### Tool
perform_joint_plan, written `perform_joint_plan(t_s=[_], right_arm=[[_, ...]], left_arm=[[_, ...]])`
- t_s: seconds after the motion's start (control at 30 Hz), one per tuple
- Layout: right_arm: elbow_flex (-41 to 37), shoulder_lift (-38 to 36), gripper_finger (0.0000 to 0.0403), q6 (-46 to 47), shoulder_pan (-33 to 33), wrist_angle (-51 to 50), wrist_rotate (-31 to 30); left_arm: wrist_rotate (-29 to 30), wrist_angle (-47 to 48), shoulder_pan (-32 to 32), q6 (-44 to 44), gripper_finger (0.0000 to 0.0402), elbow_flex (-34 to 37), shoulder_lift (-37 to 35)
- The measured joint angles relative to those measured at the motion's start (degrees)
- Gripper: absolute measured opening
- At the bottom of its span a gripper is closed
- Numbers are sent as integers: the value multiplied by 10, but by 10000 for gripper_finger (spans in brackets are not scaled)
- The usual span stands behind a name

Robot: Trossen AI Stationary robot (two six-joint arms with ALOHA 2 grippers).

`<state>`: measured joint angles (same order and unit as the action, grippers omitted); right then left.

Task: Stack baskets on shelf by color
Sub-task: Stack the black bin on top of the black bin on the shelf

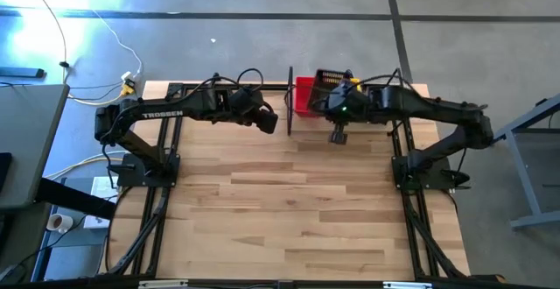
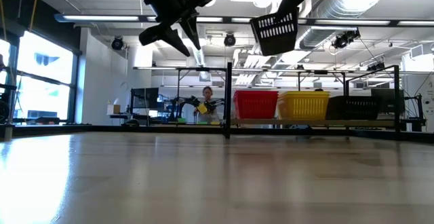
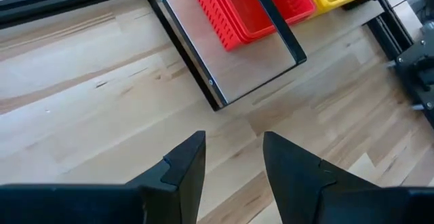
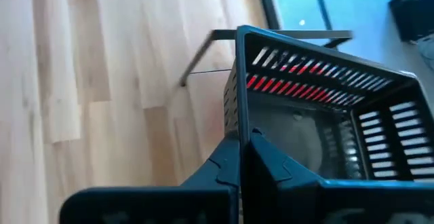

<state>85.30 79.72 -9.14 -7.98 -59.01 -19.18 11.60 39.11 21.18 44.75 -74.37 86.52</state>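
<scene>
My right gripper [image 4: 240,151] is shut on a black basket [image 4: 319,115], which hangs high over the table [image 2: 277,28] above the shelf [image 2: 312,121]. The shelf's board bears a red basket stack [image 2: 255,105], a yellow basket [image 2: 305,105] and a black basket [image 2: 352,106], side by side on their bottoms. My left gripper [image 3: 234,157] is open with nothing in it, up in the air [image 2: 178,39] just off the shelf's left end post [image 1: 290,101]. Its wrist view shows the nested red baskets [image 3: 247,10] on the board. My right gripper pinches one upright wall of the black basket near a corner [image 4: 237,119], one finger outside the wall and one inside. The fingers come slanting down from the table's right. The basket is lifted clear and tilted, its open side turned toward the wrist.
The shelf's black frame and end posts [image 3: 203,81] stand along the table's far edge. The wide wooden tabletop [image 1: 289,201] lies bare toward the near edge. Beyond the table, a person [image 2: 207,102] shows in the room.
</scene>
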Motion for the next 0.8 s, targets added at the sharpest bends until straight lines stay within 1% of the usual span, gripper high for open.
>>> perform_joint_plan(t_s=[0.4,0.6,0.67,0.8], right_arm=[[0,-93,0,-56,-76,-1,1],[-2,-131,0,-66,-121,-34,9],[-34,-154,0,-75,-131,-27,12],[-151,-223,0,-98,-149,26,16]], left_arm=[[0,0,14,0,138,0,0],[-2,0,14,0,138,0,0],[-2,0,14,0,138,0,0],[-2,0,14,0,138,0,0]])
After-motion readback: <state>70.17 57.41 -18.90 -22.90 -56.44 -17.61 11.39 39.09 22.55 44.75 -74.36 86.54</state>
